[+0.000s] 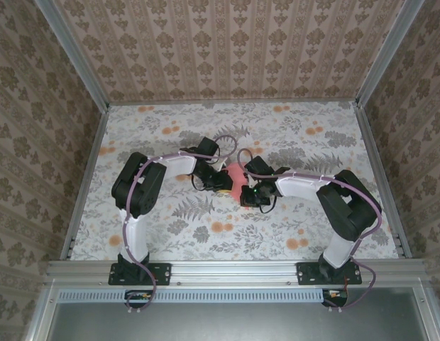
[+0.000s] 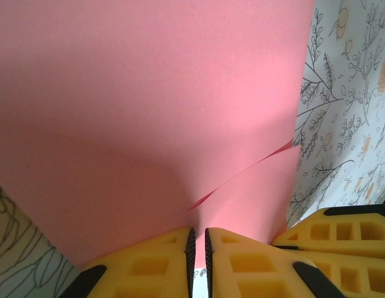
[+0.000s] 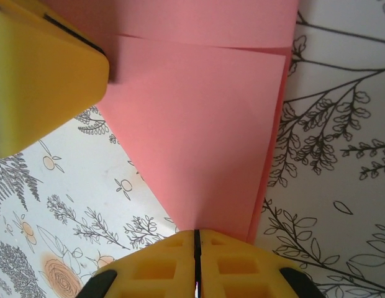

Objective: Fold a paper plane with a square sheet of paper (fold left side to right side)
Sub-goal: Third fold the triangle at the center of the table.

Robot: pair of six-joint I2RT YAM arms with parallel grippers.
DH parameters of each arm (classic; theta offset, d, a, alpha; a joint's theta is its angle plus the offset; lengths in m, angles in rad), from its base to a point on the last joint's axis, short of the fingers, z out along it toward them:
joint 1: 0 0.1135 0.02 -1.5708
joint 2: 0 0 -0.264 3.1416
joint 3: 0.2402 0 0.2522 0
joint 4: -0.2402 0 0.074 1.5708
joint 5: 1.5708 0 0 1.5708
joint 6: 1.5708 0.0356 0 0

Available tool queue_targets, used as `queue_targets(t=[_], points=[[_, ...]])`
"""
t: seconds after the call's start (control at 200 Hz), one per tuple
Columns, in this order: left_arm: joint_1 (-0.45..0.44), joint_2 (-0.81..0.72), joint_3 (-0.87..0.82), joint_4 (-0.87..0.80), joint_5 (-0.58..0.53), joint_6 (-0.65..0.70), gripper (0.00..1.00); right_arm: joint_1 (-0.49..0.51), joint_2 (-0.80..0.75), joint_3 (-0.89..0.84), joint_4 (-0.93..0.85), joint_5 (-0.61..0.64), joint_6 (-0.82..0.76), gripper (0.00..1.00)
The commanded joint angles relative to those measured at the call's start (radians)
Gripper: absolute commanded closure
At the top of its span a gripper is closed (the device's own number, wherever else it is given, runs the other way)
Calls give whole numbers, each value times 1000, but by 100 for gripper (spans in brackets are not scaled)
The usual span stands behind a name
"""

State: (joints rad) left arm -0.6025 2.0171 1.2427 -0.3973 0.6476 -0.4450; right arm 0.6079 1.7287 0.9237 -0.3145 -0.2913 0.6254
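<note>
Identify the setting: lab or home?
Probably a staged robot test cell, not a home: silver aluminium-profile frame, beige damask wallpaper panels as walls, floral-print table cover.

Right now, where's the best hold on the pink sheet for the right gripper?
The corner pointing at the right gripper, where it is shut on it. The pink sheet is thin and doubled over, so only an edge or corner gives purchase. Come in edge-on from that corner and pinch both layers. The left gripper is slightly open over the sheet.
</note>
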Motion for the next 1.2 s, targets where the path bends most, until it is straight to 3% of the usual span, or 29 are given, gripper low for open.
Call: queue_targets(t=[0.0,0.365,0.455,0.785,1.195], points=[[3,28,35,-47,-53,20,83,-9,25,8,-70,28,9,91],[9,-92,50,-56,-63,43,69,-33,48,-31,-81,-6,36,92],[3,-134,2,-18,-42,35,71,-33,54,-36,-84,-9,36,100],[-79,-138,-98,108,26,9,80,-33,73,-26,-98,-6,25,100],[-97,-66,-69,100,19,25,84,-33,76,-13,-108,-5,17,100]])
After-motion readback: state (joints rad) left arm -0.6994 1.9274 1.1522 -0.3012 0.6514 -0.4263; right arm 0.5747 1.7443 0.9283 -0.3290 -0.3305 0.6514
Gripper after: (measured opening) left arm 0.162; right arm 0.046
